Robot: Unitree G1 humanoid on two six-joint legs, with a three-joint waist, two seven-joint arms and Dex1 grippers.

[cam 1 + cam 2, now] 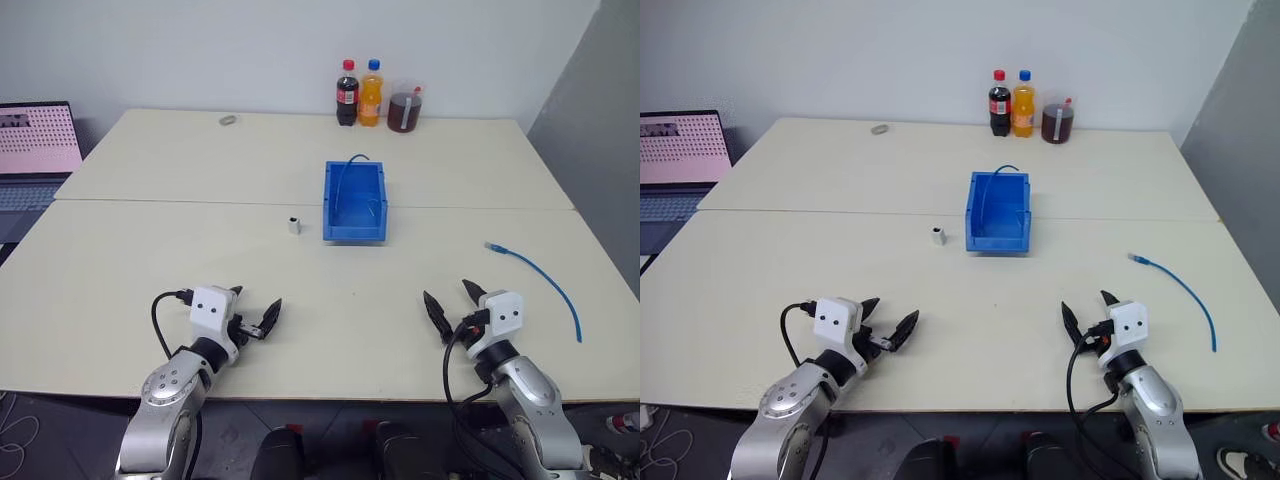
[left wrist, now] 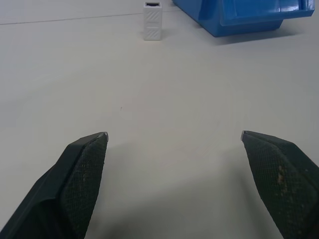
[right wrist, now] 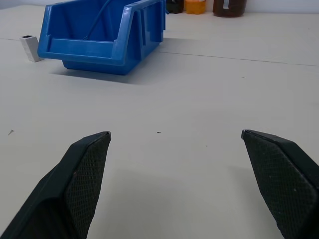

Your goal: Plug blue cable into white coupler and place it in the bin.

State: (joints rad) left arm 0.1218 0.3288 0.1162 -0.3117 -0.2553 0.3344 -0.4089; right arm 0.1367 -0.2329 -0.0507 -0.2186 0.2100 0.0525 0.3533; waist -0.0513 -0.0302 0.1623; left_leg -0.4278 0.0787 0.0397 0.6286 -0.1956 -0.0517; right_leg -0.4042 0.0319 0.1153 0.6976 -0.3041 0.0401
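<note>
A: How far along is it?

B: Nothing is done, by the look of it. The blue cable (image 1: pixel 540 273) lies loose on the surface, well right of the bin (image 1: pixel 355 203); the white coupler (image 1: pixel 294 224) stands just left of the bin.

A: The fingers?

B: Left gripper (image 1: pixel 256 314) and right gripper (image 1: pixel 451 304) both spread wide, empty, near the table's front edge. Grasping, plugging and binning remain.

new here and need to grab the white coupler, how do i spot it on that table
Find the bright blue bin in the middle of the table. Just off its near corner on the robot's left stands the white coupler, a tiny upright white-grey block; the small grey roundish object is flat and lies far back near the wall.
</note>
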